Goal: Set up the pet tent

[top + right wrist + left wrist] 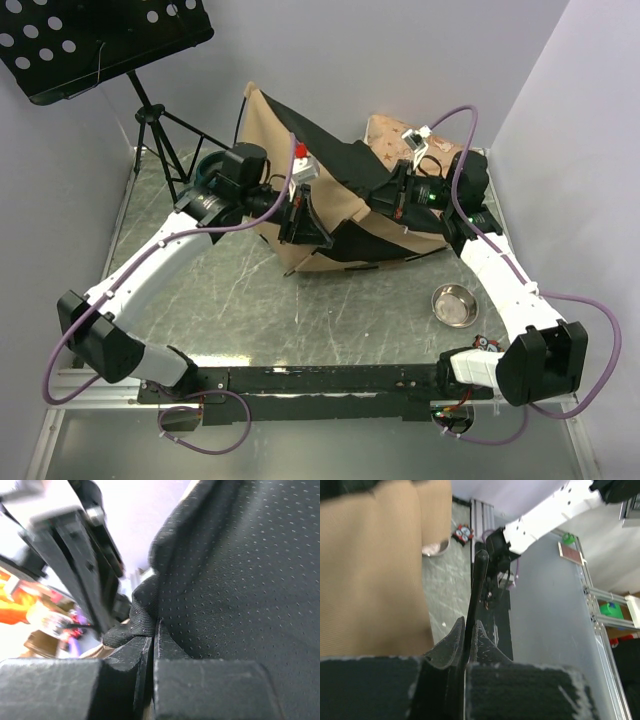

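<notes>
The pet tent (330,215) lies collapsed in the middle of the table, tan fabric with a black base panel (340,150) across its top. My left gripper (300,225) is shut on a thin black rod near the middle of the tent's front. In the left wrist view the tan fabric (370,570) fills the left side. My right gripper (392,195) is shut on the black dotted fabric (235,560) at the tent's right side. A fold of it (132,625) is pinched between the fingers.
A small metal bowl (455,305) sits at the right front of the table. A music stand (95,40) with a tripod stands at the back left. A beige starred cushion (395,135) lies behind the tent. Walls close in on both sides.
</notes>
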Robot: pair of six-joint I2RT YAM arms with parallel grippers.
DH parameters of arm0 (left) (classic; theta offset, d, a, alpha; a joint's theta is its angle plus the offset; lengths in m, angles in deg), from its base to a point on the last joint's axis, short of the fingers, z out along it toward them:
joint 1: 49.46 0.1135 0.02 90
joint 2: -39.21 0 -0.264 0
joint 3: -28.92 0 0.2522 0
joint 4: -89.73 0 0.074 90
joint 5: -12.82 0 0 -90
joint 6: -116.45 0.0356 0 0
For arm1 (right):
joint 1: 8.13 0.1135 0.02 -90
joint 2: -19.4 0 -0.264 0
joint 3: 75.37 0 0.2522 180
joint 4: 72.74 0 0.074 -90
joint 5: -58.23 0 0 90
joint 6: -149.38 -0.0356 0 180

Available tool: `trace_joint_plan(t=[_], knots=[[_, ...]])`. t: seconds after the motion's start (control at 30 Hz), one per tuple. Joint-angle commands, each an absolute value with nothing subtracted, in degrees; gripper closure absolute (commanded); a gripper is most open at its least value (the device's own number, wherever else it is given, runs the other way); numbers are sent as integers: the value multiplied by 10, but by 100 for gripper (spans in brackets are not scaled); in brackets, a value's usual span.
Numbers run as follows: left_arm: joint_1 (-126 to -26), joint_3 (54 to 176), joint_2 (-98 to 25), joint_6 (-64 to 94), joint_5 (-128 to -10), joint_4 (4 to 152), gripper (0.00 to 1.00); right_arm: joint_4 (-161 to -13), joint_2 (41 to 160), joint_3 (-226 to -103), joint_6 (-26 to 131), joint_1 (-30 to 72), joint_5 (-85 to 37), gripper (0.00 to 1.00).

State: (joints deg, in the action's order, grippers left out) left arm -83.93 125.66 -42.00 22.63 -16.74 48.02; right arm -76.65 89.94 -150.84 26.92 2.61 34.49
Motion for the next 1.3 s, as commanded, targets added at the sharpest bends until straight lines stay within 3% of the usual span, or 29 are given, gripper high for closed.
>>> trace_joint_plan(t=[0.0, 1.27], knots=[[-839, 1233, -441, 251, -195, 375, 99, -689, 897, -1525, 135, 10, 318, 100], [-849, 1323, -495, 164, -250, 431, 99, -789, 849, -1501, 233, 53, 278, 100]])
